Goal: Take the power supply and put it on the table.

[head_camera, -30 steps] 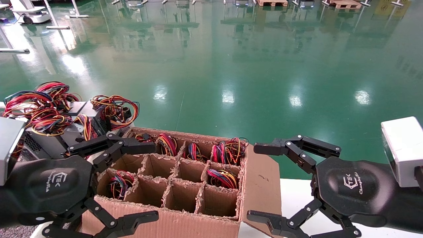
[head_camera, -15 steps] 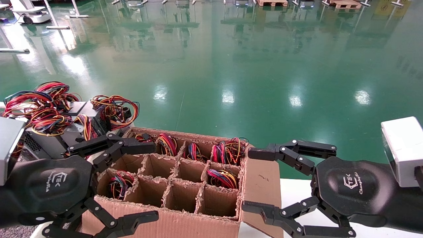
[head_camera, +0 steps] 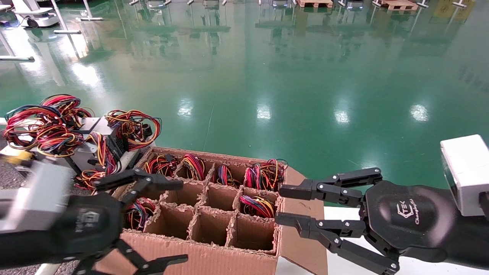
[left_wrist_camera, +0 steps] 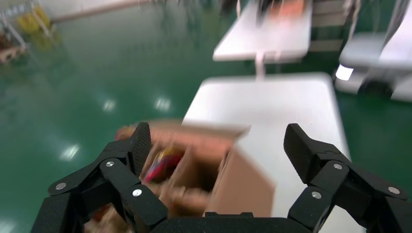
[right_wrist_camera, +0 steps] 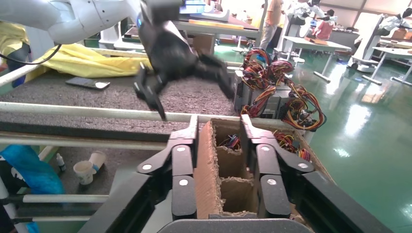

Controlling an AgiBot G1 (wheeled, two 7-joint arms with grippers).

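Looking down, head view:
Cardboard box: landmark, divided into cells, several holding wire bundles.
Right gripper: at the box's right wall, both fingers above the box flap, partly closed, holding nothing.
Left gripper: over the box's left part, fingers spread wide, holding nothing.
Power supply: one of a pile left of the box and behind its far-left corner, coloured wire loops on top.
Table: grey speckled top, left of the box, under the pile.
White surface: right of the box, under the right arm.

Left wrist view:
Left gripper: fingers well apart, above the cardboard box; white surface beyond the box.

Right wrist view:
Right gripper: fingers apart, the box wall seen between them; box cells just past them.
Left gripper: beyond the box, fingers spread.
Power supply: past the box's far end, wires looped over it.
Table: grey speckled top with white tube edge, beyond the box.
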